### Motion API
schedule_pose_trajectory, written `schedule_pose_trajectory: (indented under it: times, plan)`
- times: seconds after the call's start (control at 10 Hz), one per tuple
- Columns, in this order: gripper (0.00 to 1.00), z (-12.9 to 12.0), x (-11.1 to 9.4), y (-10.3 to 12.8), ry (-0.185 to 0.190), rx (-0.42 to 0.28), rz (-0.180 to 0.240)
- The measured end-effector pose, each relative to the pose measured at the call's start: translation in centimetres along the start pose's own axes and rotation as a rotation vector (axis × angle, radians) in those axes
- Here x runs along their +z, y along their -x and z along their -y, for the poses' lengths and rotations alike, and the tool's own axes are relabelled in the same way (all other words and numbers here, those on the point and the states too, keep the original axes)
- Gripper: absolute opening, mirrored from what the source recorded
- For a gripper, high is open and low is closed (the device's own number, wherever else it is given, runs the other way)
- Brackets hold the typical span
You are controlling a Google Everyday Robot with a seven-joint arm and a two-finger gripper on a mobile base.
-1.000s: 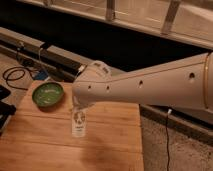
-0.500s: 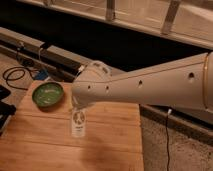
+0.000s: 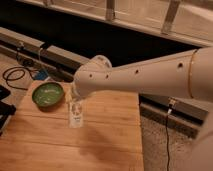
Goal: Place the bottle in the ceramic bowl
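Wooden tabletop (image 3: 110, 142) carries the ceramic bowl (image 3: 48, 94) far left; beside it, the gripper (image 3: 75, 101) hangs at the upright bottle (image 3: 75, 117); it holds the bottle.

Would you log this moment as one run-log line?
gripper: at bottle top | bottle: upright, beside ceramic bowl, not inside | ceramic bowl: empty, on wooden table
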Motion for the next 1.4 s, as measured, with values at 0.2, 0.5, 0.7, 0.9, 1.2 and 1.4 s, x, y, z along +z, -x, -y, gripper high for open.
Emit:
schedule_pose_trajectory:
  times: [0.2,0.5,0.7,0.9,1.2,1.4]
  plan:
    - [0.00,-2.1,2.9,4.5,0.052,-0.067,0.039]
    - [0.00,-4.7,5.8,10.9,0.132,-0.148,0.111]
    - [0.00,-6.7,6.9,15.2,0.181,-0.167,0.161]
    - [0.00,-7.6,7.3,16.6,0.197,-0.173,0.177]
    - [0.00,-7.3,7.2,16.6,0.195,-0.171,0.181]
    - [0.00,-6.3,8.2,16.8,0.203,-0.144,0.206]
